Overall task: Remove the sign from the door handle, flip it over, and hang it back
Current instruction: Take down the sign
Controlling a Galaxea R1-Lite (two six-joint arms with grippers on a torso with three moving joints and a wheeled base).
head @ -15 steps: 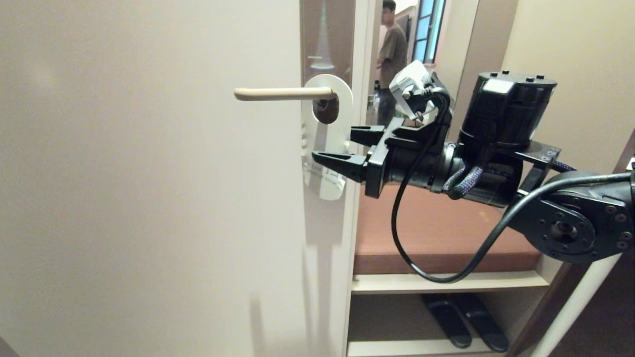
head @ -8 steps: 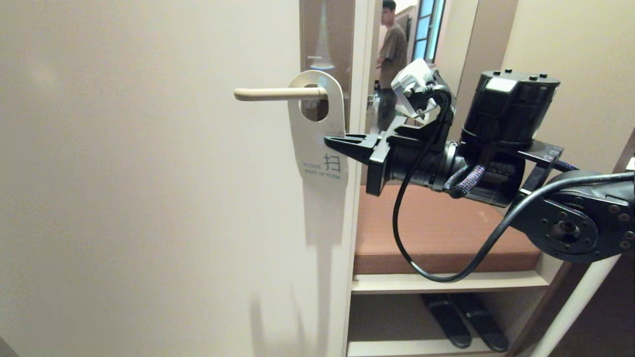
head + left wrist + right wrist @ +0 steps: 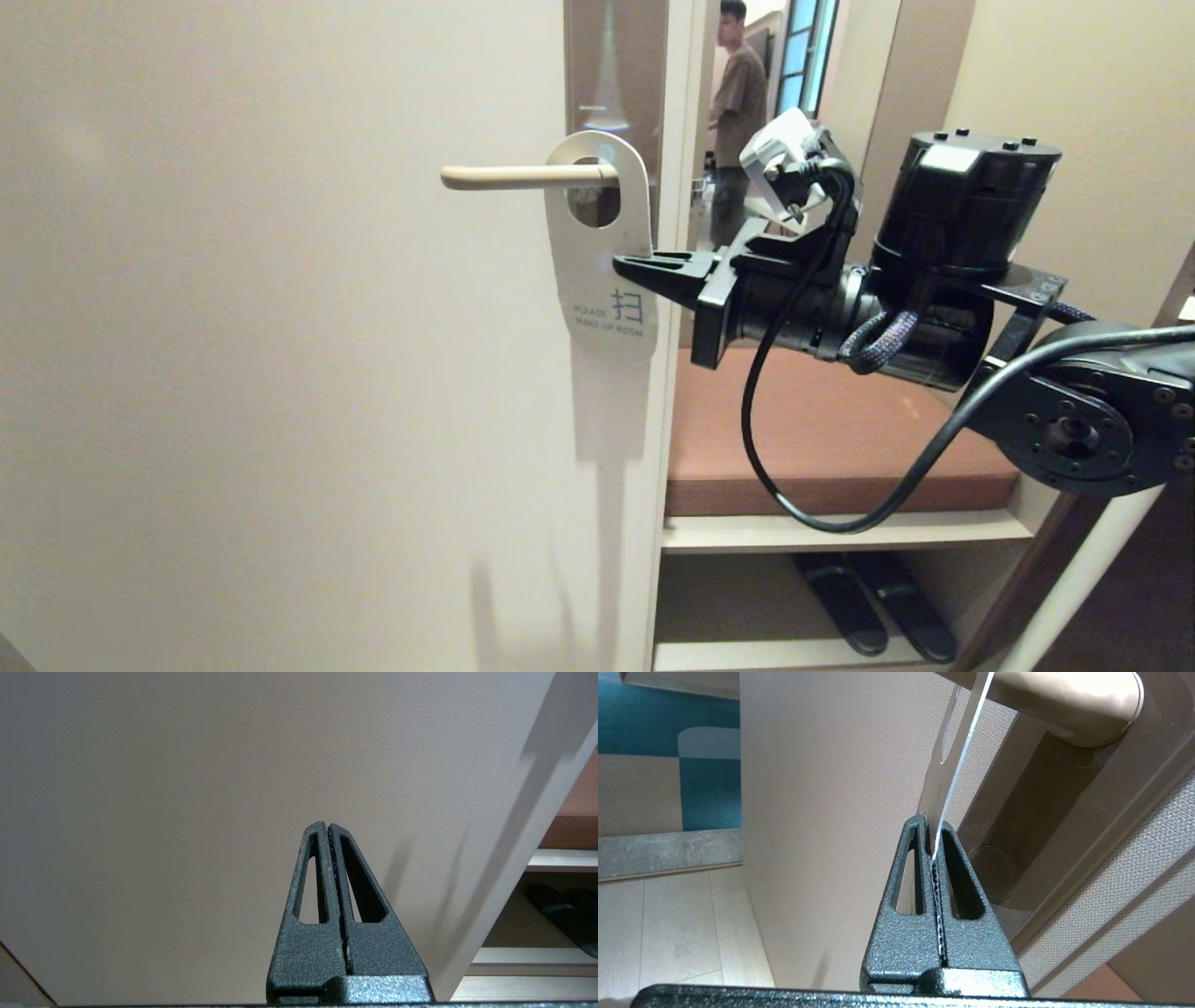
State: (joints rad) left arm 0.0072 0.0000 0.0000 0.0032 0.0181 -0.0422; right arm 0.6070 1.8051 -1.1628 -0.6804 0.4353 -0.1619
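Fingers (image 3: 924,858) of the right gripper (image 3: 624,266) are pressed together on the right edge of the sign (image 3: 602,243), the thin card pinched edge-on between them in the right wrist view. Right arm reaches in level from the right side of the head view, a black cable (image 3: 775,448) looping under it. Left gripper (image 3: 328,827) sits parked low, its fingers together on nothing, facing the plain door (image 3: 187,788).

Sign hangs by its hole on the door handle (image 3: 513,175), near the handle's elbow, white face out with blue "PLEASE MAKE UP ROOM" near its lower end. Card is slightly tilted, its lower end swung toward the door edge. Behind it stands the brown plate (image 3: 616,65), partly covered by the card.

Right of the door: a brown cushioned bench shelf (image 3: 840,439), and under it a lower shelf with dark slippers (image 3: 878,607).

Farther back, through the gap beside the door, a person (image 3: 738,103) stands side-on near a window (image 3: 803,56).
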